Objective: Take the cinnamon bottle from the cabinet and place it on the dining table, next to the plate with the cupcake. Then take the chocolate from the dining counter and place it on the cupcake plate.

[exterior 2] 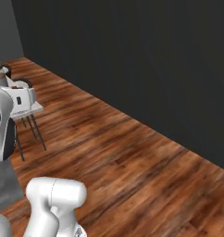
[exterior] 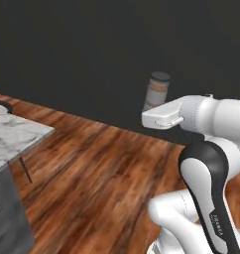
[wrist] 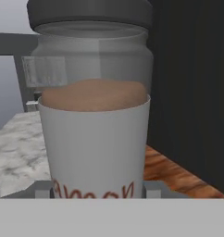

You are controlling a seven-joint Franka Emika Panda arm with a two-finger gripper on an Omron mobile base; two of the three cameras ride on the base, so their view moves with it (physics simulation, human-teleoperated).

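The cinnamon bottle (exterior: 157, 91), with a dark grey cap and a pale body over brown powder, hangs upright in the air above the wooden floor. My gripper (exterior: 154, 107) is shut on its lower part, at the end of the white hand. In the hand view the cinnamon bottle (wrist: 94, 120) stands very close, and my gripper (wrist: 97, 190) clasps its base, where red lettering shows. The white marble dining table (exterior: 15, 136) lies to the left, well apart from the bottle; a corner of the dining table (wrist: 16, 148) shows behind the bottle.
A dark wall (exterior: 92, 44) runs along the back of the wooden floor (exterior: 92, 173). A dark round thing (exterior: 0, 106) sits at the left edge past the marble top. Thin black stool legs (exterior 2: 33, 132) stand by the island.
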